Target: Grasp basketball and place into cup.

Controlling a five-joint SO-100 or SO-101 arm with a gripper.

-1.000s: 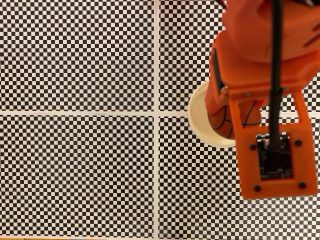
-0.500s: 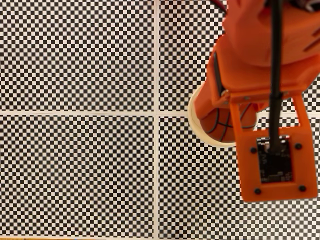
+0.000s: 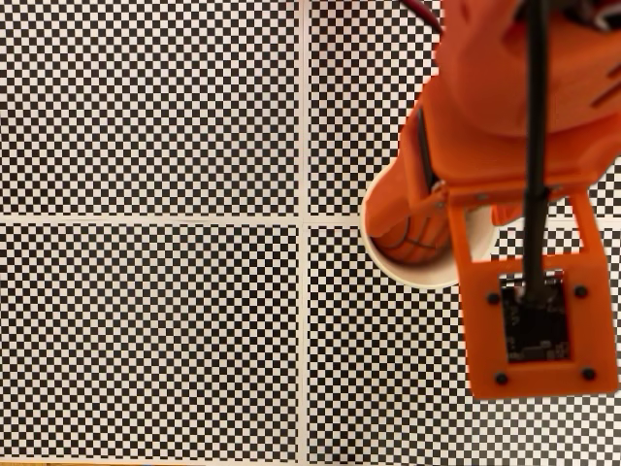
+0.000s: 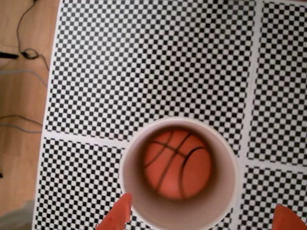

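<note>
Here the basketball [image 4: 176, 164] is seen lying inside the cup [image 4: 144, 203], down at its bottom, in the wrist view. Its orange-red surface and thin black curved seams are framed all round by the cup's cream inner wall, and nothing is touching it from above. The cup stands upright on the checkered mat [image 4: 144, 62], across one of the mat's white dividing lines and beside the point where two such lines cross.

The gripper [image 4: 201, 223] is held spread: two orange fingertips [image 4: 117, 215] are seen at the bottom edge of the wrist view, one to the left of the cup and one to its right, well apart from each other and wider than the cup's mouth. Neither tip is pressed against the ball.

In the fixed view the cup [image 3: 417, 275] is largely covered by the orange arm [image 3: 514, 107] hanging over it; only the left and lower parts of its rim are visible. A rounded orange shape with dark lines is seen within that rim, but whether it is the ball or part of the gripper cannot be told there. A black cable [image 3: 534, 146] is run down the arm toward the wrist camera mount [image 3: 529, 325], which lies just below and to the right of the cup.

Bare wood and some loose wires [image 4: 24, 52] are seen to the left of the mat, well apart from the cup.
</note>
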